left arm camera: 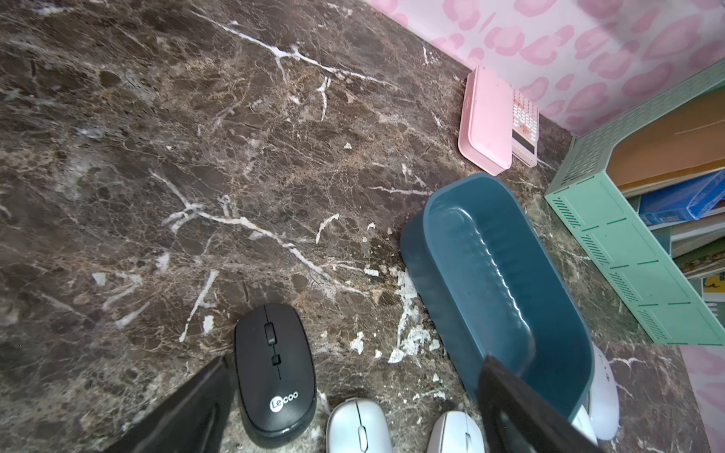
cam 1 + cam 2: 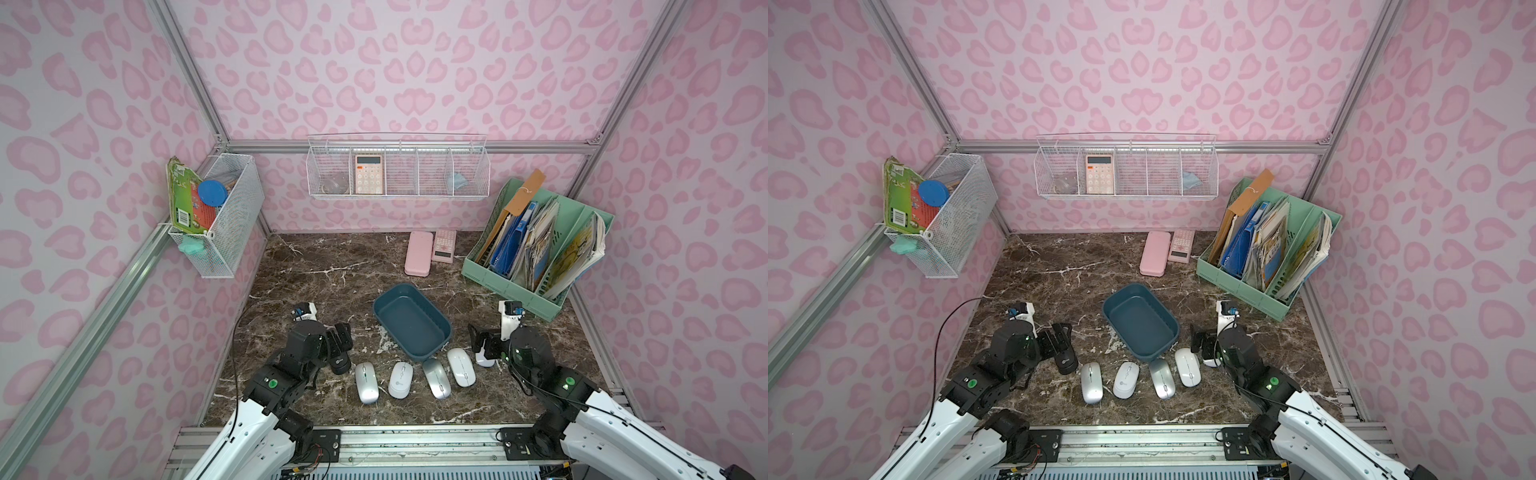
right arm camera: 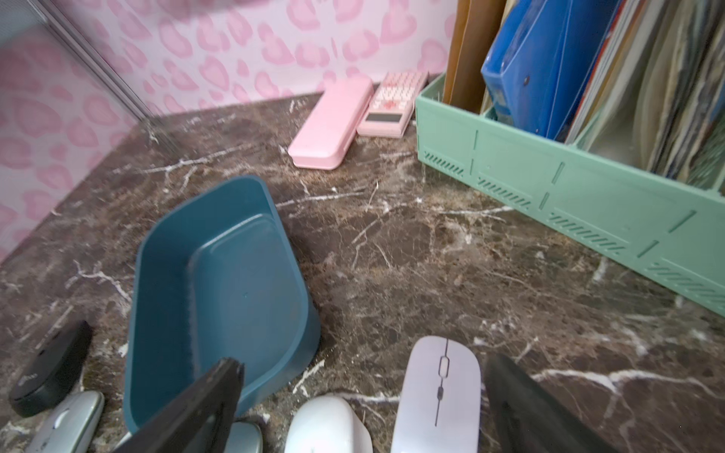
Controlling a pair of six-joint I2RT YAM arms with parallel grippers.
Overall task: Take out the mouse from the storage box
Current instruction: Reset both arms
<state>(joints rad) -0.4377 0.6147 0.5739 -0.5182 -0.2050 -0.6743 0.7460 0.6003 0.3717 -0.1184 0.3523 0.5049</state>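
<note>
Both top views are looking down from high over the near edge, taking in the whole table (image 2: 324, 266). Each wrist camera is sitting low and close, looking forward out between its own jaws. Both wrist views are sharing the box (image 1: 502, 274) ahead of the jaws and the rack (image 1: 612, 251) beyond it; the top views are showing these too.

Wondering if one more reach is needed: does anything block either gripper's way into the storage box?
Nothing visible does. The storage box sits open-topped and empty between the open left gripper and right gripper; the mice lie outside on the table.
</note>
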